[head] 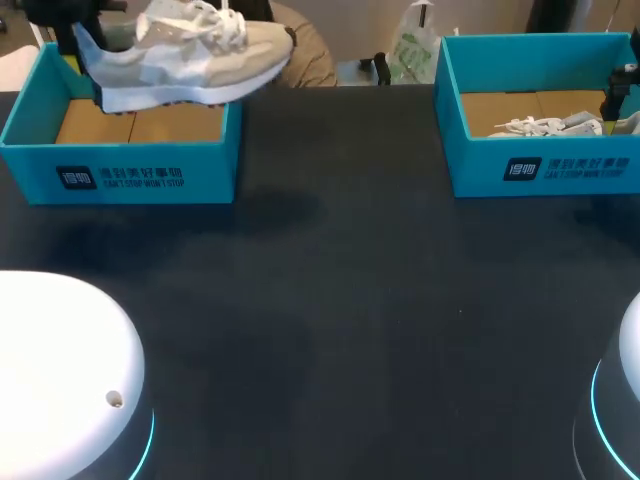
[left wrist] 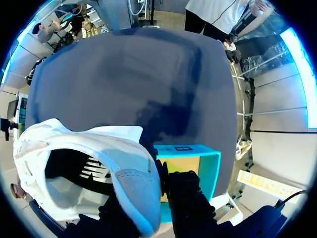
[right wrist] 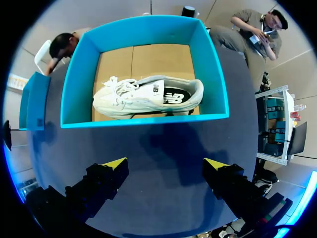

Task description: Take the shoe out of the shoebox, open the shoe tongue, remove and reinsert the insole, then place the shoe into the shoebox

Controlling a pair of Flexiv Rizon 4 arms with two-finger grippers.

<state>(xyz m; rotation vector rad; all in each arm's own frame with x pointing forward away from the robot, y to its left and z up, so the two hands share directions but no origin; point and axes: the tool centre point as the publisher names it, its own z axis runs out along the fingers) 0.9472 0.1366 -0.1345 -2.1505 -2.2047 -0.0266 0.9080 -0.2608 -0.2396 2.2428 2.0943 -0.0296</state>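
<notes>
A beige and white shoe (head: 190, 55) hangs in the air above the left teal shoebox (head: 120, 170), toe pointing right. My left gripper (left wrist: 161, 186) is shut on its heel wall; the shoe's opening (left wrist: 74, 168) shows beside the fingers, and that box (left wrist: 195, 161) lies below. A second white shoe (right wrist: 148, 96) sits upright inside the right teal shoebox (head: 540, 165). My right gripper (right wrist: 165, 163) stands open over the dark table just in front of this box (right wrist: 148, 120), with nothing between its yellow tips.
The dark table (head: 340, 300) stretches between the two boxes. My arms' white bases (head: 60, 370) stand at its near corners, the right one (head: 625, 400) partly in view.
</notes>
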